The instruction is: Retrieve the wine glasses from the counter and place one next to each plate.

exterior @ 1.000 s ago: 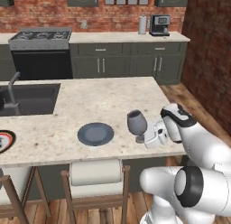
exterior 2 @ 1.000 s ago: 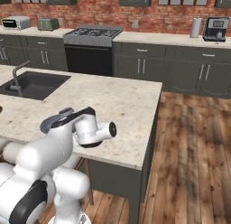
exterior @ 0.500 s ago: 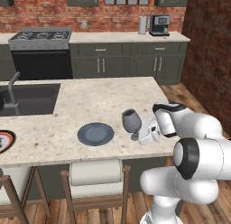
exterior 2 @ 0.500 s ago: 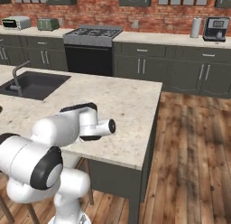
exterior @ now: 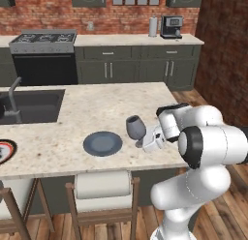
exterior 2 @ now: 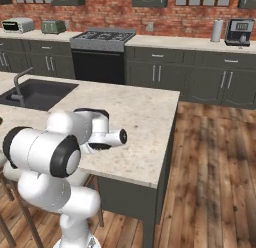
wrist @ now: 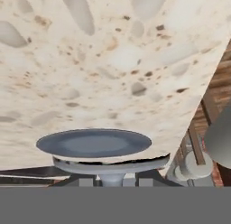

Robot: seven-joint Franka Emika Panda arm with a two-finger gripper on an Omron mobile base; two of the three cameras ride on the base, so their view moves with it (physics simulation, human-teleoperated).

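A smoky grey wine glass (exterior: 136, 127) with a dark rounded bowl and round foot is held by its stem in the narrowly closed gripper (exterior: 145, 141), low over the island top (exterior: 111, 106), just beside the slate-blue plate (exterior: 102, 143).

The island top (exterior: 111, 108) looks like polished stone, pale beige with brown speckles (the flecks show large and soft-edged in the hand view). The wine glass (exterior: 136, 127) is smoky grey, glassy and smooth, its round foot (wrist: 94, 143) faintly glossy. The slate-blue plate (exterior: 102, 143) has a matt ceramic look. The floor (exterior 2: 215, 162) is warm brown planked wood, the back wall (exterior: 48, 19) rough red brick.
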